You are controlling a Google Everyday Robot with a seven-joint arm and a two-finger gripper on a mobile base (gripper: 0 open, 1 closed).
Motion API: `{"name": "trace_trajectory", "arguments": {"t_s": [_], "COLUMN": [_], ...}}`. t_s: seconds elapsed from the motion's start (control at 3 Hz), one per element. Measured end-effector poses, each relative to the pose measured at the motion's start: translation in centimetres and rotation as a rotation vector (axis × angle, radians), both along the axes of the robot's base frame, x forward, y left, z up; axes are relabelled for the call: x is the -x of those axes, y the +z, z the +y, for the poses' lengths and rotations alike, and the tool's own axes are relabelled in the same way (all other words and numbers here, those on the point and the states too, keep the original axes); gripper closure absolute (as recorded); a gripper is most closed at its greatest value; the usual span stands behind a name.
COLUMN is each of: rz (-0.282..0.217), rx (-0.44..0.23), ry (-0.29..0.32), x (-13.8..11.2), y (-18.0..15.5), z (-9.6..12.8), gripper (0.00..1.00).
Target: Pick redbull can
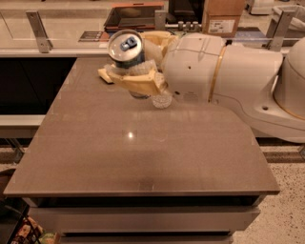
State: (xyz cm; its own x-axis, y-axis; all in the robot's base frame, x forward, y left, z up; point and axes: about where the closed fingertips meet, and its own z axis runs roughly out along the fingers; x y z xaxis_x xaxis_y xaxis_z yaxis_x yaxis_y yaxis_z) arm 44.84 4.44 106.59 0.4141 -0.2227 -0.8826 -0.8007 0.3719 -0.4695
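The redbull can (126, 46) shows its silver top and blue tab, with a blue and silver body below. My gripper (127, 56) is shut on it, one cream finger (134, 79) in front of the can and the other (156, 38) behind it. The can is held tilted in the air above the far part of the brown table (143, 147). The white arm (228, 71) reaches in from the right.
The base of a clear plastic water bottle (162, 100) shows just below the gripper; the rest is hidden by the arm. Behind the table runs a counter with a cardboard box (223, 16), a dark tray (136, 14) and metal brackets (38, 31).
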Motion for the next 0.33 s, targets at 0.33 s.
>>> {"name": "trace_trajectory", "arguments": {"t_s": [0.33], "rz": [-0.001], "rx": [0.000], "ry": [0.000], "x": [0.01], "y": [0.04], "z": [0.02], "gripper": [1.00]}}
